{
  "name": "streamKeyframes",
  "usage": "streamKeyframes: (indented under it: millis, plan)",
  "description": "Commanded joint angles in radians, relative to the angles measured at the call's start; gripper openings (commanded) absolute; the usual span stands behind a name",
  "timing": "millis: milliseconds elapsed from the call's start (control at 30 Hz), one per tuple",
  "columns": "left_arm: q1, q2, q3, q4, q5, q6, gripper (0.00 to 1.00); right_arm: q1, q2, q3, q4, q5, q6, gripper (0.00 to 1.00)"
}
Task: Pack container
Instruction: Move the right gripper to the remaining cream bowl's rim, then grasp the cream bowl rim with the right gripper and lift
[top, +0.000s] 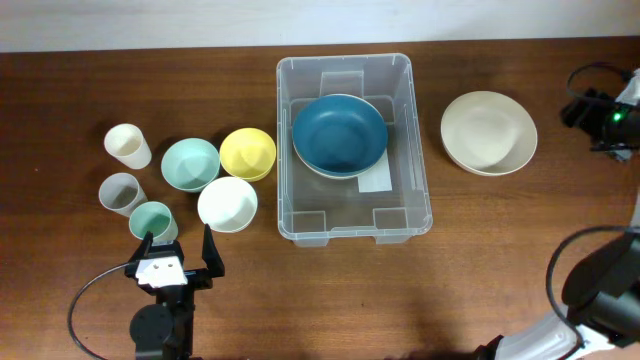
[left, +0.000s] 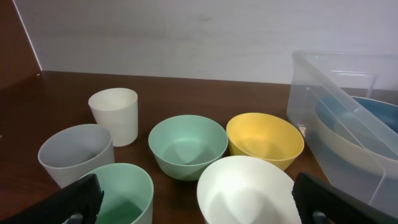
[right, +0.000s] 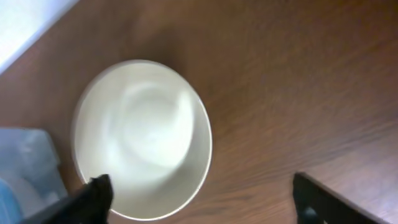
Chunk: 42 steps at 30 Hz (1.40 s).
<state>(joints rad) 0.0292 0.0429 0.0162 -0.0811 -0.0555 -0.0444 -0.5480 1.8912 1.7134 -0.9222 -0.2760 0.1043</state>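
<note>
**Pack container: packing under way.** The container stands mid-tabletop, mouth upward, with its long axis running near to far. A blue bowl lies in its far half.

To its left cluster a yellow bowl, green bowl, white bowl, cream cup, grey cup and green cup. A cream bowl sits apart on its right.

The left gripper is at the cluster's near edge, jaws released and empty. The right gripper hangs to the right of the cream bowl, jaws likewise spread, holding nothing.

Probable hazards:
- The cluster is tightly packed, so jaws closing on one piece may nudge its neighbours.
- The blue bowl spans most of the container's width, so later bowls must nest or may ride above the rim.
</note>
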Motion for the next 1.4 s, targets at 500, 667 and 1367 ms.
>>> streamKeyframes:
  millis: [500,667,1367]
  plan:
    - [-0.003,-0.005,-0.007,0.002,0.008,0.016,1.0,0.042,0.344,-0.101,0.199,-0.176,-0.134,0.98]
    - [-0.003,-0.005,-0.007,0.002,0.008,0.016,1.0,0.063,0.373,-0.101,0.25,-0.169,-0.134,0.89]
    - [-0.003,-0.005,-0.007,0.002,0.008,0.016,1.0,0.077,0.377,-0.101,0.272,-0.052,-0.063,0.04]
